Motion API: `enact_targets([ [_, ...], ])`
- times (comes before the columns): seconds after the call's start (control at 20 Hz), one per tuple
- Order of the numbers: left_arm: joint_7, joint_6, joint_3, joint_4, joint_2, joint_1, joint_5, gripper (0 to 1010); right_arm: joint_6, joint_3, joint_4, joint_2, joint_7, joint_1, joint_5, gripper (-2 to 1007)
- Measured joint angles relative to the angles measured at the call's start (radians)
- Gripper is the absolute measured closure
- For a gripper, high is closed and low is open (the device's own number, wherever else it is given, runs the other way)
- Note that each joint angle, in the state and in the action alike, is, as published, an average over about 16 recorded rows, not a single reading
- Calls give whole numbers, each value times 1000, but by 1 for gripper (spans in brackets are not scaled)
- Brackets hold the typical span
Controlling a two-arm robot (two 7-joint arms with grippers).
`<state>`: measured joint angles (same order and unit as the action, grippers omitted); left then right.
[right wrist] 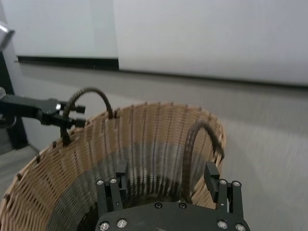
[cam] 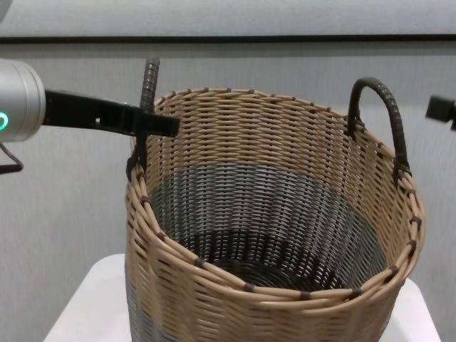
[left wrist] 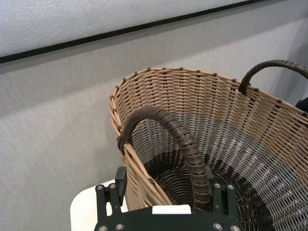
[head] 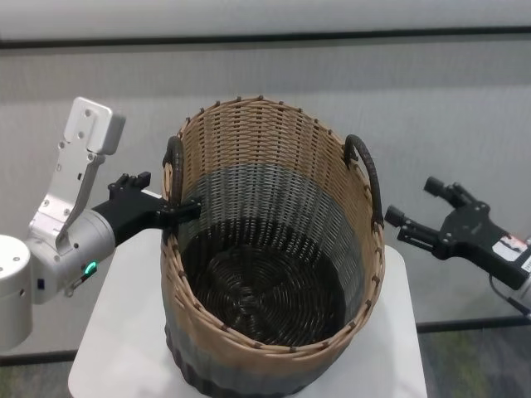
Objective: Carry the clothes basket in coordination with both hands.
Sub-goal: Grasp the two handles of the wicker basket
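The clothes basket (head: 274,249) is a large round wicker one with a tan top band, a grey middle and a dark base, standing upright on a white table (head: 116,332). My left gripper (head: 166,197) is at the basket's left handle (head: 172,166). In the left wrist view the dark wrapped handle (left wrist: 192,154) runs between the open fingers (left wrist: 118,185) and lies close to one of them. My right gripper (head: 412,201) hangs open a short way outside the right handle (head: 367,178), apart from it. That handle (right wrist: 190,149) lines up between its fingers (right wrist: 211,175).
A grey wall with a dark stripe runs close behind the basket. The table is small, and the basket covers most of its top. The floor shows below at the right (head: 473,365).
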<state>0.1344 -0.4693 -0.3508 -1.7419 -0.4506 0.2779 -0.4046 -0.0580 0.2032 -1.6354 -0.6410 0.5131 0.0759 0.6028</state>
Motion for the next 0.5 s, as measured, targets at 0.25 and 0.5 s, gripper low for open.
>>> enact_targets([
  [0.25,0,0,0,0,0,0,0,10,98,47,40,2,18,61,28,4],
  [0.5,0,0,0,0,0,0,0,10,166,103,85,17,-5,131,-1,4],
])
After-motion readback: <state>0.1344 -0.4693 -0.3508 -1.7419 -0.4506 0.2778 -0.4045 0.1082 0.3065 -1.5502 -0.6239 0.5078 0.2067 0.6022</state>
